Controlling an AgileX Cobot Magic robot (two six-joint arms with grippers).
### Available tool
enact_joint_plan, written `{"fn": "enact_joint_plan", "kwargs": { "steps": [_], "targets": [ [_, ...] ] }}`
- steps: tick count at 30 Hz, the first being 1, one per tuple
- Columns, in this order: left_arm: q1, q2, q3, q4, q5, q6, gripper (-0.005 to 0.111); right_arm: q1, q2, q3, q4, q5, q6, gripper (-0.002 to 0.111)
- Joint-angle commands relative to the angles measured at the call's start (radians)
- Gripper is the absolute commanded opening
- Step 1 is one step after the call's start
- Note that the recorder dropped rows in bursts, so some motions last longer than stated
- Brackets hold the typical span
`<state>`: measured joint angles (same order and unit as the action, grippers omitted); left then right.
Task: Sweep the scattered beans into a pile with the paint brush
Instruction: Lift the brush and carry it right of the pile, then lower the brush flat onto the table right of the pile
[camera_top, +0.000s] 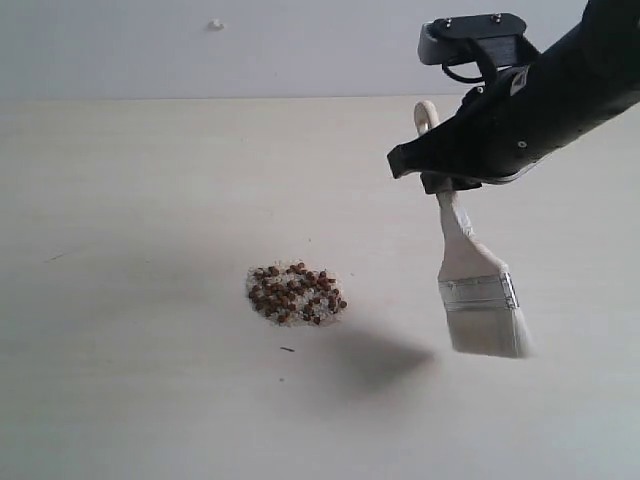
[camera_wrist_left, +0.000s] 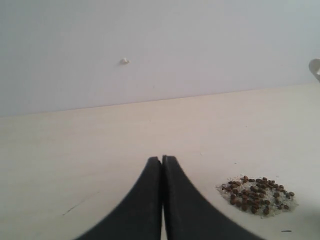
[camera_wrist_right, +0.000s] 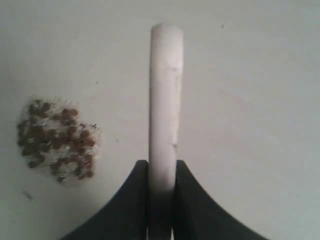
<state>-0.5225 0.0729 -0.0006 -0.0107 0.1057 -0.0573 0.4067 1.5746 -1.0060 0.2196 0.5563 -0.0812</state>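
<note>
The beans lie in one tight reddish-brown clump mixed with pale crumbs on the table, also seen in the left wrist view and the right wrist view. The paint brush hangs bristles down above the table, right of the clump and apart from it. My right gripper is shut on its pale handle. My left gripper is shut on nothing, high over the table with the clump off to one side of it.
The pale wooden table runs back to a grey wall. A lone white speck sits on the wall. A small dark fleck lies just in front of the clump. The brush casts a shadow beside the clump.
</note>
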Motion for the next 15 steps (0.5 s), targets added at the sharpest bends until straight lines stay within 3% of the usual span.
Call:
{"fn": "enact_joint_plan", "kwargs": {
  "steps": [1, 5, 15],
  "targets": [
    [0.002, -0.003, 0.001, -0.009, -0.002, -0.002, 0.0, -0.087, 0.011, -0.039, 0.415, 0.119, -0.348, 0.0],
    [0.002, -0.003, 0.001, -0.009, -0.002, -0.002, 0.0, -0.153, 0.081, -0.04, 0.671, 0.209, -0.561, 0.0],
    [0.002, -0.003, 0.001, -0.009, -0.002, -0.002, 0.0, -0.176, 0.314, -0.04, 0.75, 0.155, -0.607, 0.0]
  ]
}}
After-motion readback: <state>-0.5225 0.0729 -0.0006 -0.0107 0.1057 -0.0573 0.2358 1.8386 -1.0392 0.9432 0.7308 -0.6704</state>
